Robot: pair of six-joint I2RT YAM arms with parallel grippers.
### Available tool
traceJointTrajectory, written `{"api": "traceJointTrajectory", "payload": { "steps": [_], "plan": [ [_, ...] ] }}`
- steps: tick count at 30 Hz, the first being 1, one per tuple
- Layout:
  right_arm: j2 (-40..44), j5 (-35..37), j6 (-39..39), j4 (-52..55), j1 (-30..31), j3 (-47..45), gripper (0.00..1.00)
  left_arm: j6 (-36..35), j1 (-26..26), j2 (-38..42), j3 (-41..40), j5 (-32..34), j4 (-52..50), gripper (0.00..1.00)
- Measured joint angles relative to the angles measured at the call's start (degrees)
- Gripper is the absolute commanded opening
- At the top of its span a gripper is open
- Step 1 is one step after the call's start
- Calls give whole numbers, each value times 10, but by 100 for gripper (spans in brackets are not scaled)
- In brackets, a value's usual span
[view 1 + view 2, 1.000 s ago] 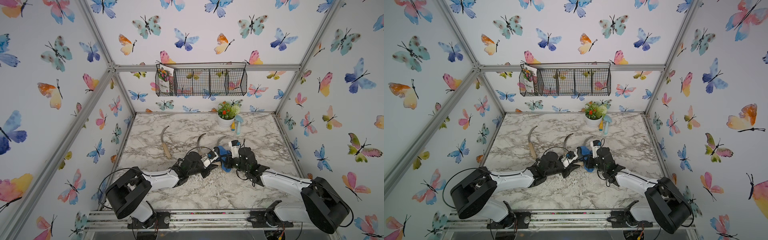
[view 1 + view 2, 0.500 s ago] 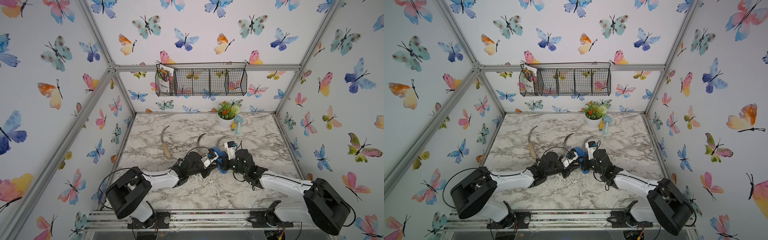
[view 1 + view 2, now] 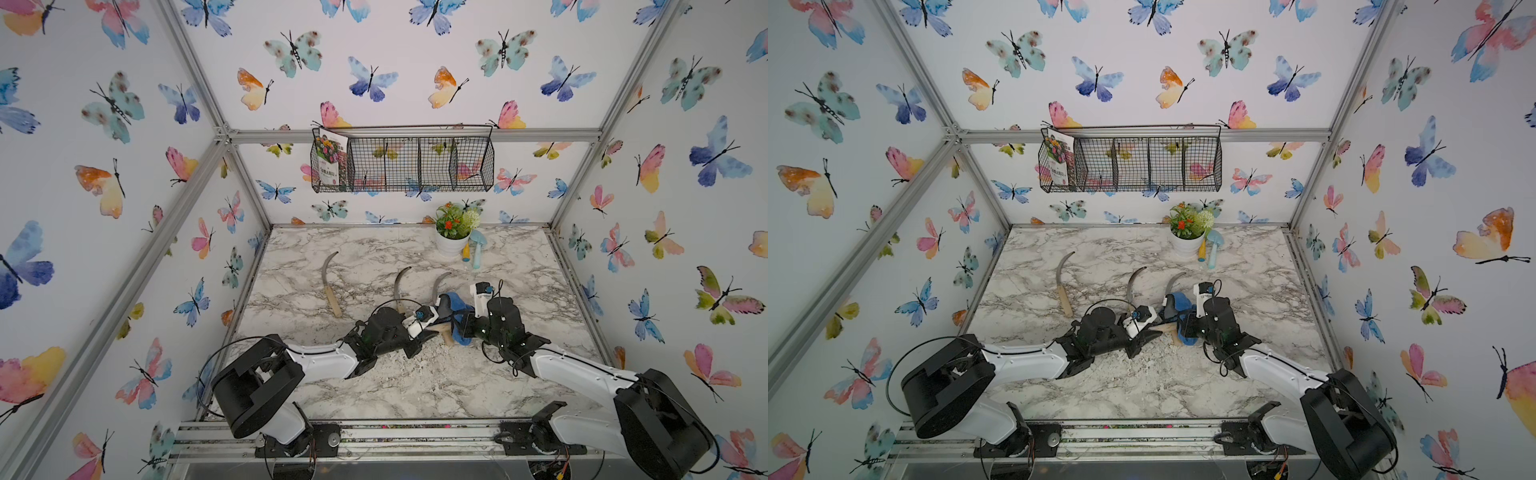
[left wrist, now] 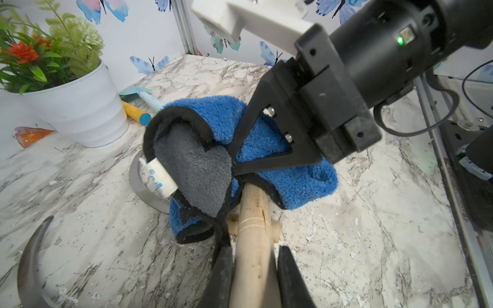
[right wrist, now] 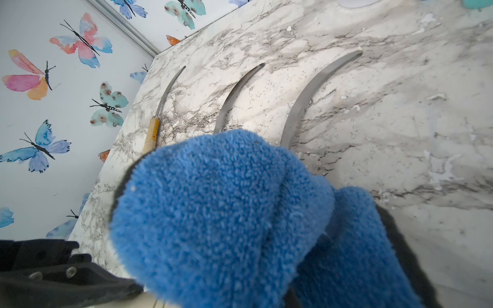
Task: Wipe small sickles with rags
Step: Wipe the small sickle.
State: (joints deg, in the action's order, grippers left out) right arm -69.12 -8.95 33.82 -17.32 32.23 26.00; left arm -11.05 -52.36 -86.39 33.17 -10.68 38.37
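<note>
While the left hand (image 4: pixel 254 250) is clenched on the wooden handle of the held sickle (image 4: pixel 253 210), the right hand (image 4: pixel 236 166) is clamped on the rag (image 4: pixel 213 112). The rag is bunched over the blade end, about mid-table.

We advise a firm grip on the handle. Draw the rag from handle toward tip, press on the flat rather than the cutting edge, and avoid snagging the cloth.

Count:
- Four sickles, by our reckoning. One is the held sickle, its blade hidden. Three lie on the table (image 3: pixel 374 390): an outer sickle (image 3: pixel 329 286) toward the left edge, and a second sickle (image 3: pixel 400 286) and third sickle (image 3: pixel 439 282) near the centre.
- One rag.
- One potted plant (image 3: pixel 453 237) at the back edge.
</note>
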Motion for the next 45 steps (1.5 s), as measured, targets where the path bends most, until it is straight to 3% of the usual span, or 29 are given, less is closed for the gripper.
{"api": "traceJointTrajectory", "payload": {
  "steps": [6,18,25,33,38,45],
  "plan": [
    [32,-1,0,20,0,0,2,-32,-46,0,-3,82,21,0],
    [125,42,-5,86,-17,24,2,-75,-46,-4,-13,104,34,0],
    [181,31,-5,127,-160,49,2,-84,-46,-5,-33,108,55,0],
    [151,-97,11,93,-388,-1,2,-100,-46,3,-63,108,83,0],
    [79,-140,21,61,-409,-45,2,-109,-46,2,-63,108,85,0],
    [60,-176,40,-10,-409,-76,2,-117,-46,2,-63,104,85,0]
  ]
}}
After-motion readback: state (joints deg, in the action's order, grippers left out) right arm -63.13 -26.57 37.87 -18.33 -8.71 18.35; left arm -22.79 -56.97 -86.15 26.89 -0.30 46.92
